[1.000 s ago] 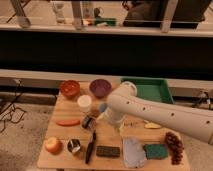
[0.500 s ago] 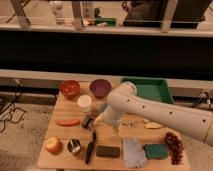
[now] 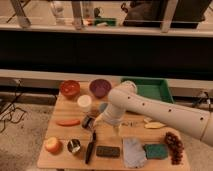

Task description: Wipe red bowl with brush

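**Claw poised at the brush's upper end**

The gripper (image 3: 93,124), fingers spread and holding nothing, hangs over the wooden table (image 3: 125,136) at centre-left of the frame. The brush (image 3: 90,149) lies flat just below it and runs down toward the lower edge, its top end close under the claw. The red bowl (image 3: 70,88) stands well apart, up and left, beside the purple bowl (image 3: 100,88).
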